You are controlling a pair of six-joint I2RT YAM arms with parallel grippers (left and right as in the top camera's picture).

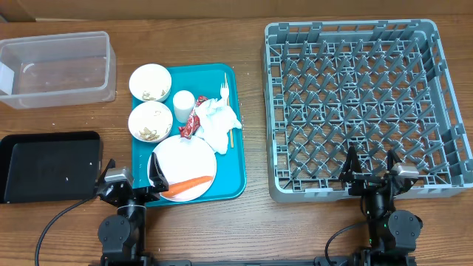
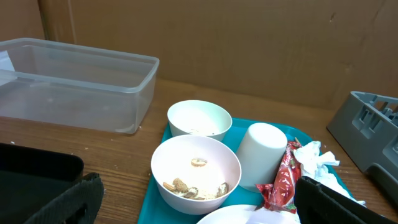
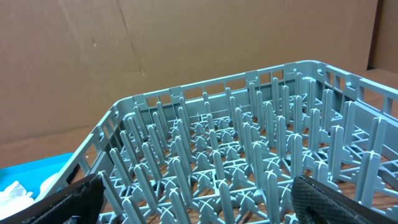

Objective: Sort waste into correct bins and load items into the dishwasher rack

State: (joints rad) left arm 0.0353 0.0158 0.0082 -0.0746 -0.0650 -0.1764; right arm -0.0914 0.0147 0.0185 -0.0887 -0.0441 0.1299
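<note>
1. Left gripper (image 1: pixel 130 176) stands wide open and holds nothing. It hovers high at the near edge of the table (image 1: pixel 251 222), with one finger over the plate (image 1: pixel 188 157) and the other beside the black tray (image 1: pixel 48 166).
2. The right gripper (image 1: pixel 371 164) is also spread wide and empty, its fingers over the near wall of the grey rack (image 1: pixel 270 111).
3. A teal tray (image 1: pixel 188 77) lies between the black tray and the rack and carries all the dishes and waste.
4. On the plate, a carrot (image 1: pixel 188 185) lies along the near rim.
5. Two bowls (image 1: pixel 150 81) (image 1: pixel 150 120) stand one behind the other on the left of the teal tray. The nearer one holds beige scraps (image 2: pixel 193 186).
6. A white cup (image 1: pixel 183 105) stands just right of the bowls, touching a red-and-white wrapper (image 1: pixel 194 120).
7. A crumpled napkin (image 1: pixel 220 122) lies beside the wrapper, with a white fork (image 1: pixel 224 90) and a thin wooden stick (image 1: pixel 230 137) at its right side.
8. A clear tub (image 1: pixel 55 68) sits at the far left, behind the black tray.
</note>
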